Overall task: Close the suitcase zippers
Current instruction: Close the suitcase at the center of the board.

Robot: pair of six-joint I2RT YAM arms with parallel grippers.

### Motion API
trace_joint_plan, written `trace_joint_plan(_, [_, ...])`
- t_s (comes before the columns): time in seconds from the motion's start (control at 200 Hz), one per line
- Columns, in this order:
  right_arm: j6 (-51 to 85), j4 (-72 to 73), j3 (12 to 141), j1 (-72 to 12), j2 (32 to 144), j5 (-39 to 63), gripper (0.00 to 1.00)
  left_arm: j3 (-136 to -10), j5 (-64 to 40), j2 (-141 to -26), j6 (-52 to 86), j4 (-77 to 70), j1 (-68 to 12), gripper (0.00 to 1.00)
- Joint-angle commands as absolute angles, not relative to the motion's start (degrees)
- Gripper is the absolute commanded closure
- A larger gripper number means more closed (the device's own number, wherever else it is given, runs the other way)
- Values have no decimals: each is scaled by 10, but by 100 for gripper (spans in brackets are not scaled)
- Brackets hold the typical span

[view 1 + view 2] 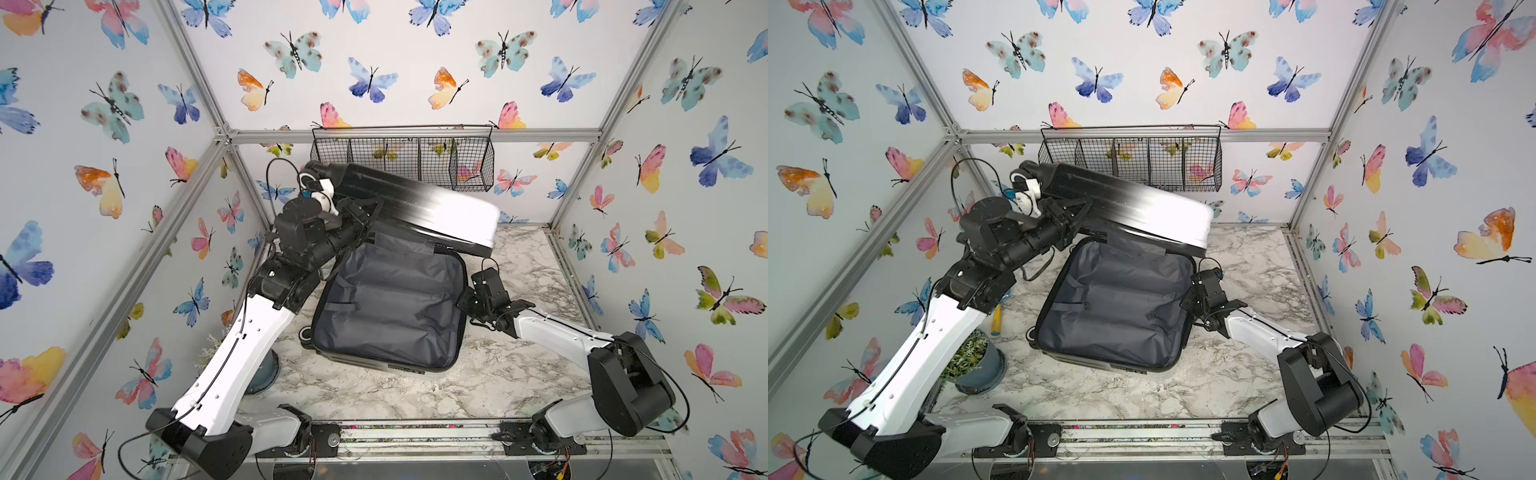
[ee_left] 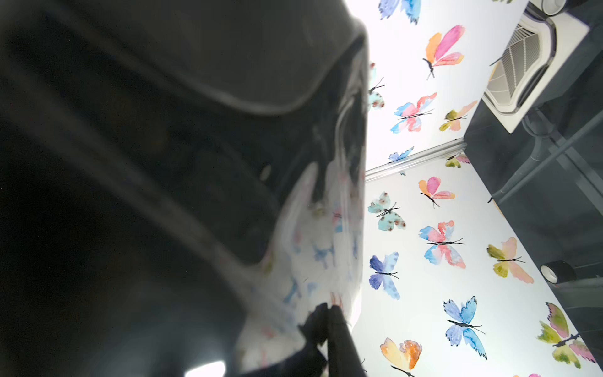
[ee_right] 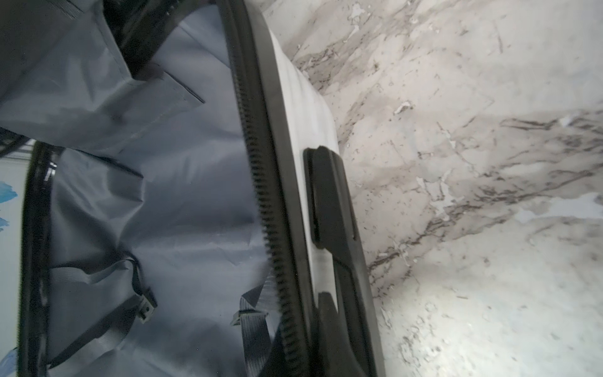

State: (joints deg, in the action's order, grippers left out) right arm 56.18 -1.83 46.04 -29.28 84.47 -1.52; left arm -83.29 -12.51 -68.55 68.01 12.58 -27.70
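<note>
— What can go wrong from here?
— Your suitcase (image 1: 386,311) lies open on the table (image 1: 498,374), with its lid (image 1: 419,208) half raised and seemingly propped by your left tool (image 1: 368,210). If you withdraw it carelessly, the lid may drop askew and the zippers (image 3: 261,182) won't line up.
— And the tools?
— The left fingers look nearly together at the lid's edge, but I can't tell whether they pinch it. Your right tool (image 1: 464,301), meanwhile, is closed on the lower rim.

My left arm (image 1: 232,345) and right arm (image 1: 557,332) wear white shells, speckled with small dark dots, far behind the left claw (image 2: 327,315) and right claw (image 1: 464,301); closer in, blocky black housings and looping thin black cables.
</note>
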Motion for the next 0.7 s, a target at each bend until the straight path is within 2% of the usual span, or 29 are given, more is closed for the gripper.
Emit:
trace_joint_plan(0.0, [673,89,472,-286,853,4,78,-762,-103,-601,666,203,-279,81])
trace_joint_plan(0.05, [662,92,463,-286,846,10,67,-735,-92,-576,666,221,-279,80])
trace_joint_plan(0.2, [648,105,418,-286,814,37,54,-701,-78,-544,660,267,-279,75])
trace_joint_plan(0.32, [606,6,421,-285,782,16,42,-676,-81,-532,662,274,-279,74])
trace_joint_plan(0.476, [569,-87,375,-253,689,-5,26,-669,-79,-524,645,307,-279,68])
trace_joint_plan(0.616, [511,-198,388,-210,616,-50,20,-654,-76,-495,629,349,-279,52])
trace_joint_plan(0.696, [473,-235,419,-187,599,-87,19,-636,-68,-469,626,377,-279,38])
